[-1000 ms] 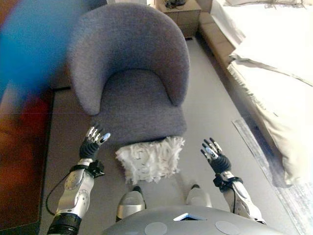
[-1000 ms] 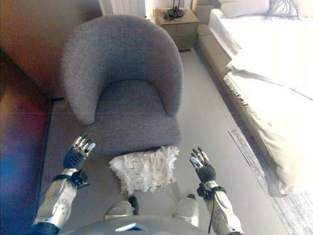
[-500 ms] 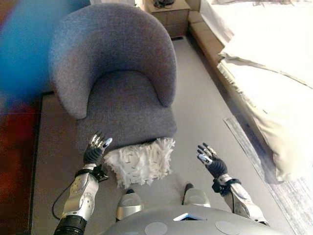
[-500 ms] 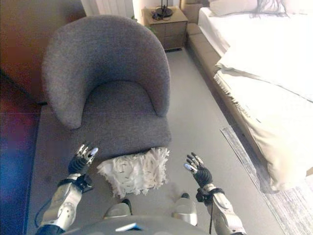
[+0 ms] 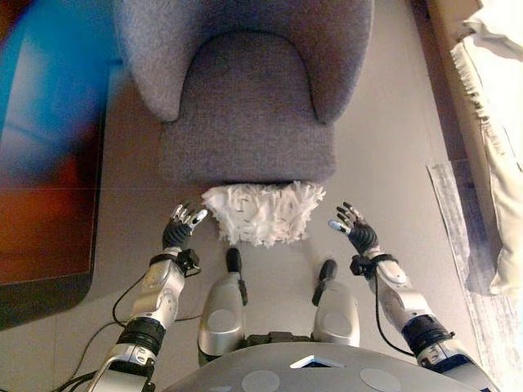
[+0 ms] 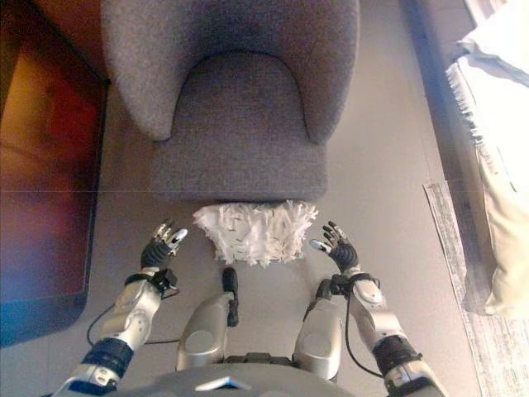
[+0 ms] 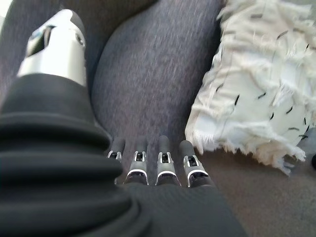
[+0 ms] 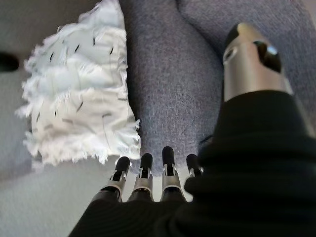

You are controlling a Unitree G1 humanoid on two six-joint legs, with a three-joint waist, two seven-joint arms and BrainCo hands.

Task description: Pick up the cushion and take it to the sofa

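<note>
Hovering just left of the cushion (image 5: 263, 212), the left hand (image 5: 183, 229) was seen with its fingers spread apart and nothing held. The white fringed cushion was found lying on the floor (image 5: 384, 163), its far edge touching the front base of the grey armchair (image 5: 245, 114). Near the cushion's right side, the right hand (image 5: 353, 230) was held up, fingers likewise apart and empty. A bed (image 5: 498, 147) was visible at far right.

cushion (image 5: 263, 212): white cloth, shaggy, fringed
armchair (image 5: 245, 98): grey woven cloth, matt, rough
floor (image 5: 384, 155) beside armchair: smooth, matt grey
hands: silver metal fingers
</note>
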